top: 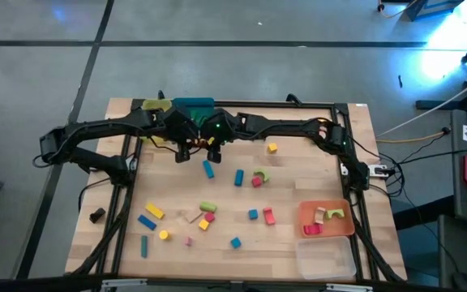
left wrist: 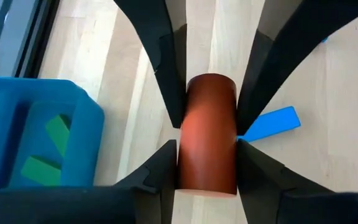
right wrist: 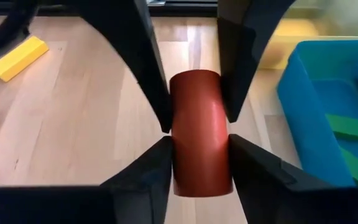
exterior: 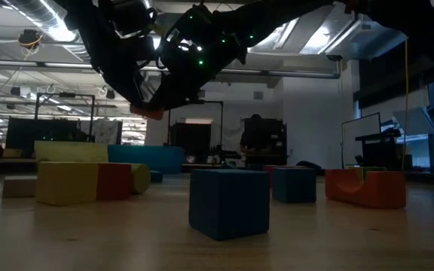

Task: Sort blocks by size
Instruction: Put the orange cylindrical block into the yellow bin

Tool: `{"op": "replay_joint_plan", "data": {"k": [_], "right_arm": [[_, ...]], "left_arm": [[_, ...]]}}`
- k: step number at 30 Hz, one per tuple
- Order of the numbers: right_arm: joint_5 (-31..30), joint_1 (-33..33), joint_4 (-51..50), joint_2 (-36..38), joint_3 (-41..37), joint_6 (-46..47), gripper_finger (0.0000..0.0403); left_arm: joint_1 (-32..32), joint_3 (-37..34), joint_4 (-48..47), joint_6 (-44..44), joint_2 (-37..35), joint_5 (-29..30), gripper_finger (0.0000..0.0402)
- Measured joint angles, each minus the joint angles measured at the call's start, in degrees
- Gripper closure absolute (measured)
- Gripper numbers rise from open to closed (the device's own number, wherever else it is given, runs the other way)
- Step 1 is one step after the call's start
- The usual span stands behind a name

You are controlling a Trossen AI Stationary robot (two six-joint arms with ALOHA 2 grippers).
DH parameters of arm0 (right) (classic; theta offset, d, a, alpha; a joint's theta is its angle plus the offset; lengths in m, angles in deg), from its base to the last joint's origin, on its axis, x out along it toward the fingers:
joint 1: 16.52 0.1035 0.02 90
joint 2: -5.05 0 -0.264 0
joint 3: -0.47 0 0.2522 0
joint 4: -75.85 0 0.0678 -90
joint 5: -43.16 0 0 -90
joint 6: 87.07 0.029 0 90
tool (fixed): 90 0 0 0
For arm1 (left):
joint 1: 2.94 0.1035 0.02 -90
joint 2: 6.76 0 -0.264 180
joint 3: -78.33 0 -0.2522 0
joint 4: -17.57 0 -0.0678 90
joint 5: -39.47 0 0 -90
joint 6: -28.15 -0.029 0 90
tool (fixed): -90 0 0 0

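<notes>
- the left gripper (left wrist: 207, 134) and the right gripper (right wrist: 197, 134) meet up in the air, over the far middle of the table (top: 298, 174).
- both pinch the same red cylinder (left wrist: 207, 134) from both ends; each one's fingers are partly shut, pressing its sides.
- the teal tray (right wrist: 328, 118) is just beside them, at the far edge, with green blocks (left wrist: 42, 152) inside.
- a yellow tray (top: 156, 105) sits left of the teal one.
- a blue bar (top: 208, 169) lies on the wood right below the grippers.
- more blocks (top: 205, 215) are spread over the near part of the table.
- an orange tray (top: 324, 229) at the near right has a few blocks in it, and a clear tray (top: 325, 258) is nearer still.
</notes>
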Motion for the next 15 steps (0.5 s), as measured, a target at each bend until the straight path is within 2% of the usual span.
{"op": "replay_joint_plan", "data": {"k": [4,8,15], "right_arm": [[-3.83,0.0,-0.37,0.0,0.0,1.68,0.0223],[-9.51,-0.01,-1.52,0.0,0.0,4.01,0.0192],[-10.24,0.0,-10.27,0.02,0.0,3.62,0.0172]], "left_arm": [[0.5,0.0,-0.65,-1.11,0.02,2.87,0.0284],[2.54,-0.02,-2.94,-2.32,-0.07,8.43,0.0284],[9.34,-0.04,-10.56,-0.19,-0.08,21.56,0.0283]]}}
